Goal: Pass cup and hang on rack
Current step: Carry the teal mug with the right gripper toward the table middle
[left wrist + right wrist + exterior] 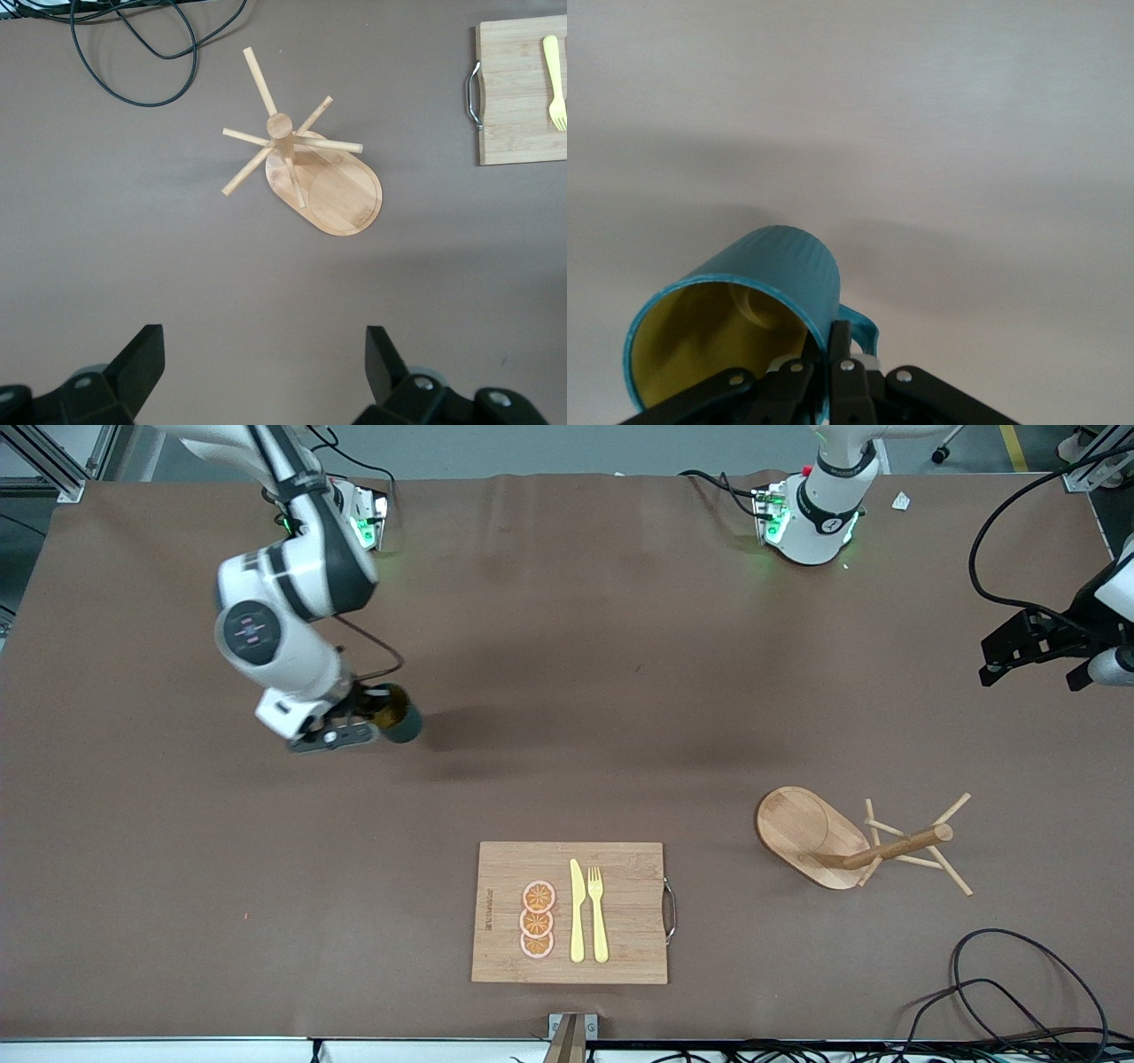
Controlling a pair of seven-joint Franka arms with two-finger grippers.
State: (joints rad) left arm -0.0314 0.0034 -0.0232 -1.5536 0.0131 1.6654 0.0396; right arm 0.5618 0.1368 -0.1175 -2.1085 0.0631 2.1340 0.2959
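The dark teal cup hangs tilted over the table toward the right arm's end. My right gripper is shut on it. In the right wrist view the cup shows its yellowish inside, and the right gripper pinches the rim beside the small handle, one finger inside and one outside. The wooden rack stands upright toward the left arm's end. My left gripper hovers open and empty over that end of the table. In the left wrist view the left gripper looks down on the rack.
A bamboo cutting board lies near the front edge with a yellow knife, a fork and orange slices. Black cables loop near the front corner, close to the rack; a cable and the board also show in the left wrist view.
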